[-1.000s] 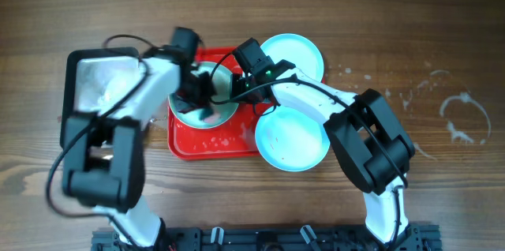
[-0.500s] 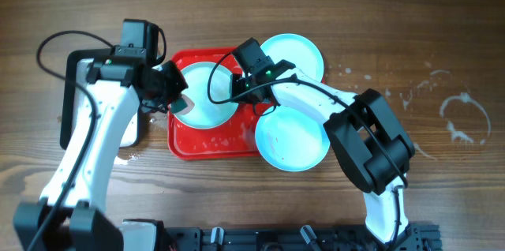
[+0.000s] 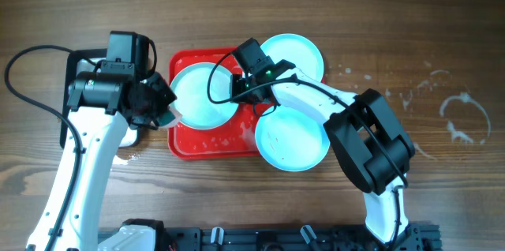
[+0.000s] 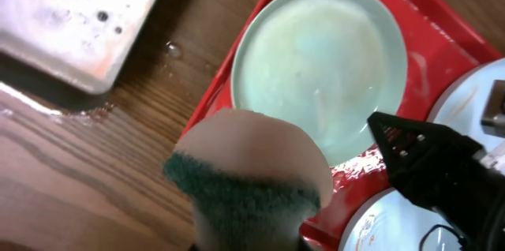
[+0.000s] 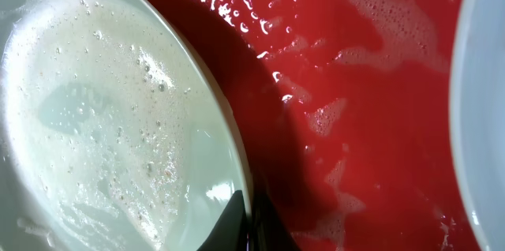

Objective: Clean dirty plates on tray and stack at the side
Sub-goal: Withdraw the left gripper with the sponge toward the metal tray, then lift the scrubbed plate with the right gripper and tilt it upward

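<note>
A brown wooden tabletop [image 3: 410, 30] carries everything, with the red tray [image 3: 213, 144] near its middle. We see the right claw [image 3: 237, 89] closed on the rim of the soapy plate [image 3: 197, 97] – in the wrist view its dark fingertips [image 5: 241, 221] pinch the plate's edge. That plate lies on the tray, spreading out from the claw's tips toward the left arm, its face covered in white suds [image 5: 118, 125]. More foam streaks the wet red tray floor just beside the fingertips.

The left claw [image 3: 162, 105] is clamped on a sponge [image 4: 252, 180], tan with a dark green scrubbing layer. It hangs over the tray's outer edge, just short of the soapy plate, which lies ahead of it. A silver pan [image 4: 71, 14] with a black rim sits off to that claw's side, on the bare wood.

Behind the right claw, a second plate [image 3: 304, 50] and a third plate [image 3: 292, 140] rest on the tray – one on either side of its forearm.
</note>
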Tool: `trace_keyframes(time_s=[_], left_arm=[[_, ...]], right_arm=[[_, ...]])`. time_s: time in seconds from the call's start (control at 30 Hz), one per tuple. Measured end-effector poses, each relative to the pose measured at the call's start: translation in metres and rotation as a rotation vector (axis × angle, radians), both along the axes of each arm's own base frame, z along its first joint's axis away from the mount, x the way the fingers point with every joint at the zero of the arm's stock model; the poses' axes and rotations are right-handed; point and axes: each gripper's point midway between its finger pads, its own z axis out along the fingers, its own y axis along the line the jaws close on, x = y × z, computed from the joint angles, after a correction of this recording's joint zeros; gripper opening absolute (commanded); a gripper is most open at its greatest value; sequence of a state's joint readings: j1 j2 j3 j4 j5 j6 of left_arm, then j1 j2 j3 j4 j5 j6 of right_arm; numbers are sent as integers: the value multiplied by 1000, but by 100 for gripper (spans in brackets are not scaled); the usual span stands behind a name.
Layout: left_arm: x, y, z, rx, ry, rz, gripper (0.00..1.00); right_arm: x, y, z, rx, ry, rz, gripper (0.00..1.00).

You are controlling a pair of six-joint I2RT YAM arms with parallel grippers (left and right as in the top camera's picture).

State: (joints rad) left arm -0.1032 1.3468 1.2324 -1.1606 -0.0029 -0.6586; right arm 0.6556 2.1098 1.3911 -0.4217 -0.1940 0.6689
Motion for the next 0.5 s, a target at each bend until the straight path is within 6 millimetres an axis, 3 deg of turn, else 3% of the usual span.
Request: trace_keyframes(time_s=[0.2, 0.37, 0.5], left_arm=[[-6, 1, 0, -4, 20, 20, 4], [-9, 1, 11, -12, -24, 35, 4], [-11, 2, 19, -10, -57, 37, 4]], right_arm=[[0, 0, 0, 0, 0, 1, 4], [-1, -1, 1, -9, -14, 33, 4], [0, -17, 16, -90, -60, 42, 4]])
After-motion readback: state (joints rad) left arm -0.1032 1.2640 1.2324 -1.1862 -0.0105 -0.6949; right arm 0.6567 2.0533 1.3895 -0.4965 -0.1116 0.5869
